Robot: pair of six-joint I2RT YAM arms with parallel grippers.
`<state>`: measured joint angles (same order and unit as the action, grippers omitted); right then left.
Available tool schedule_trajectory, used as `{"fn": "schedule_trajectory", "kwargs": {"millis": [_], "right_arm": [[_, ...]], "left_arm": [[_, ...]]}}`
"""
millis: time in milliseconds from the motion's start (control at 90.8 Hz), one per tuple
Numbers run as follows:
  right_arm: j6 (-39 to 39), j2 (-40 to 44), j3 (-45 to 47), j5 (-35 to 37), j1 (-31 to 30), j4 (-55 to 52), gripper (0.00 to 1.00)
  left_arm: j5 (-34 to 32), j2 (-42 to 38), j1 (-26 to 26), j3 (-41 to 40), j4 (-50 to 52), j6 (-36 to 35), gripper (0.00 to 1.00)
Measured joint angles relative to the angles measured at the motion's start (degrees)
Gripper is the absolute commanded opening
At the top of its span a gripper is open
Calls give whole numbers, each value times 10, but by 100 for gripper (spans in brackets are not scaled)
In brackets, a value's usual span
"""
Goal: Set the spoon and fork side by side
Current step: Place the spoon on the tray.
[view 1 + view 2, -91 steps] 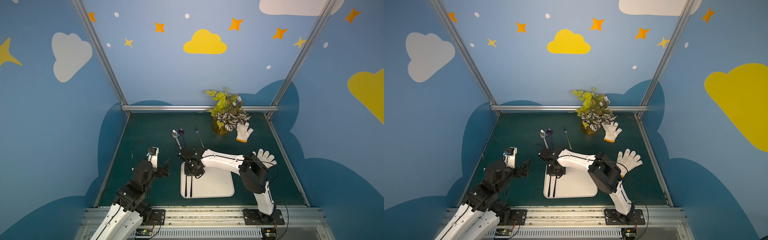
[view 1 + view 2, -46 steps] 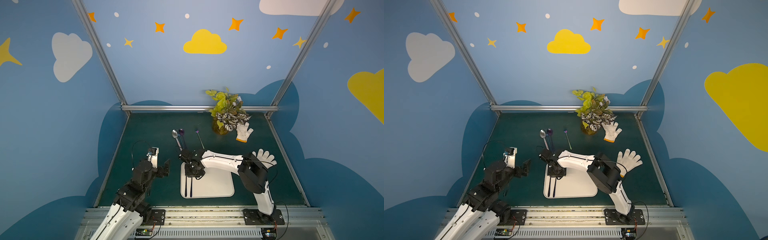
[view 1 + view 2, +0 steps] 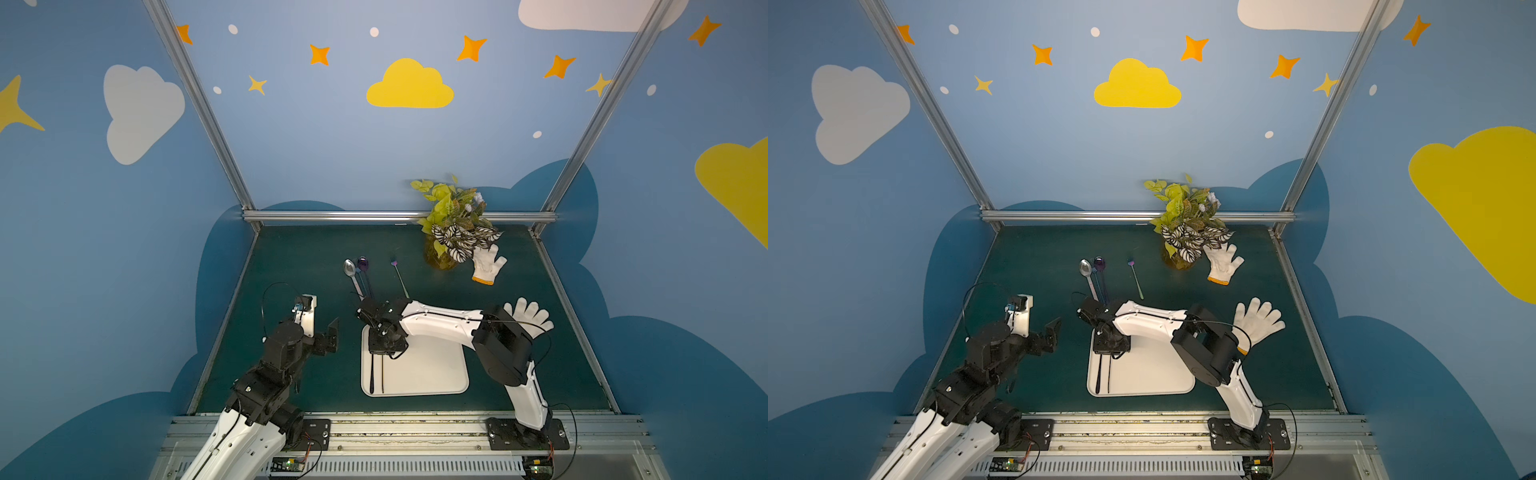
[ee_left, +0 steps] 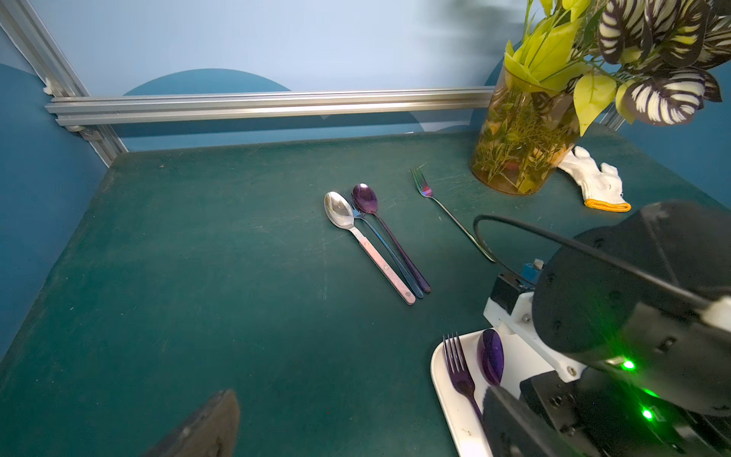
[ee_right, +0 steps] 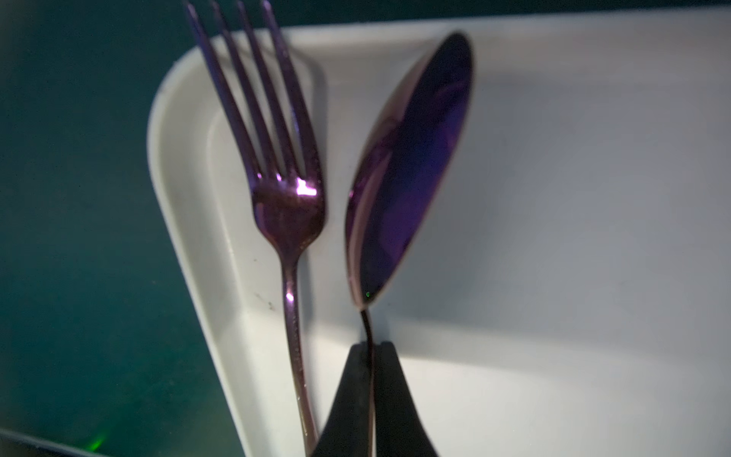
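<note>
The right jaws are closed on the thin neck of the spoon (image 5: 411, 166), just below its bowl. The purple bowl stands on edge, not flat, and I cannot tell if it touches the tray (image 5: 553, 237). The fork (image 5: 288, 205), also purple, lies flat just beside the spoon. Its tines point the same way and reach the tray's rim at the corner.

In a top view the two handles run parallel along the tray's 9 o'clock edge. The fork (image 3: 371, 374) is outermost and the spoon (image 3: 382, 376) is inside it. The tray (image 3: 428, 374) sits at 6 o'clock on the worktop (image 3: 291, 266).

The left jaws stand wide and hold nothing, over the worktop at 9 o'clock from the tray.

At 12 o'clock from the tray's corner, a silver spoon (image 4: 339, 209), a dark fork (image 4: 418, 293) and a second purple spoon (image 4: 366, 200) lie bunched together. A lone fork (image 4: 422, 186) lies toward 1 o'clock, near the vase (image 4: 522, 150).
</note>
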<state>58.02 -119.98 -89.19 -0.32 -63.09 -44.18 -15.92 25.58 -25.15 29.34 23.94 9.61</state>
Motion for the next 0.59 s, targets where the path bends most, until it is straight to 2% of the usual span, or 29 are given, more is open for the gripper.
{"fn": "schedule_trajectory", "kwargs": {"millis": [176,330,595], "right_arm": [[2,0,-17,23,0,-39,0],[5,-12,-78,46,-5,-109,0],[15,-90,-160,53,-12,-181,0]], "left_arm": [[-4,-5,0,0,0,0,100],[-4,-5,0,0,0,0,100],[-4,-6,0,0,0,0,100]]}}
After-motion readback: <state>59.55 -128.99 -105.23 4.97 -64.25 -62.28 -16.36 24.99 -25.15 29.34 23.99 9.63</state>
